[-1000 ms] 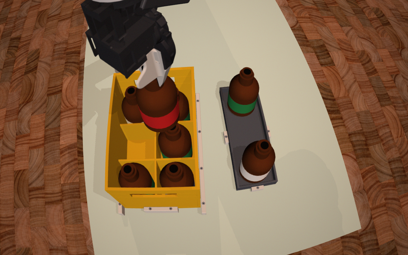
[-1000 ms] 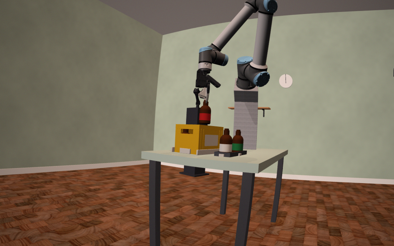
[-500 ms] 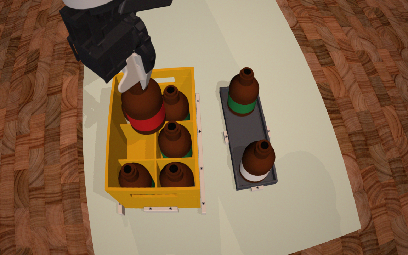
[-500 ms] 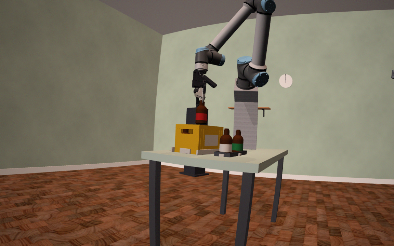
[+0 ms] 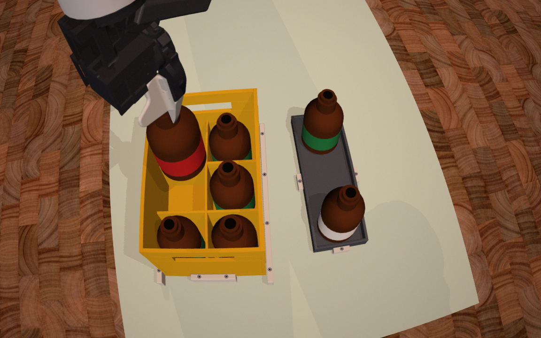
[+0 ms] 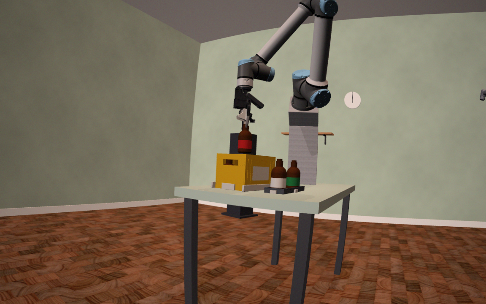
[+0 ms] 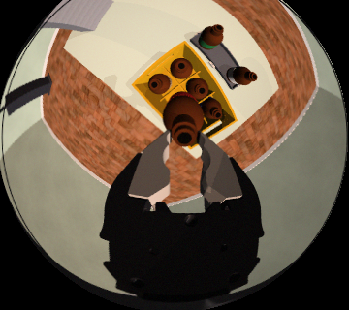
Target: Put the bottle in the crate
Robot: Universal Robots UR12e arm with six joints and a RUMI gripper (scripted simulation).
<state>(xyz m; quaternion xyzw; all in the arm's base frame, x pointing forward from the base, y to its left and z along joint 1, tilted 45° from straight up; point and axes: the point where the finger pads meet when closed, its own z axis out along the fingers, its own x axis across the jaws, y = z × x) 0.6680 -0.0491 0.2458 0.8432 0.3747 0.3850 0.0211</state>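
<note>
My gripper (image 5: 161, 119) (image 6: 244, 121) (image 7: 183, 131) is shut on the neck of a brown bottle with a red band (image 5: 176, 144) (image 6: 244, 142) (image 7: 182, 112). The bottle hangs upright above the far left part of the yellow crate (image 5: 148, 218) (image 6: 237, 169) (image 7: 141, 82), with its base above the rim. The crate's empty slot (image 5: 182, 197) is the middle one on the left. Several brown bottles stand in the other slots; the far left slot is hidden by the held bottle. The dark tray (image 5: 327, 168) (image 6: 284, 190) (image 7: 220, 55) holds a green-banded bottle (image 5: 322, 124) (image 6: 293, 174) (image 7: 212, 36) and a white-banded bottle (image 5: 342, 214) (image 6: 278, 175) (image 7: 240, 77).
Crate and tray stand side by side on a pale table (image 5: 348, 63) (image 6: 260, 196), with pale cleats (image 5: 264, 168) along their edges. The arm's grey pedestal (image 6: 303, 151) rises behind the table. A black box (image 6: 237, 141) stands behind the crate.
</note>
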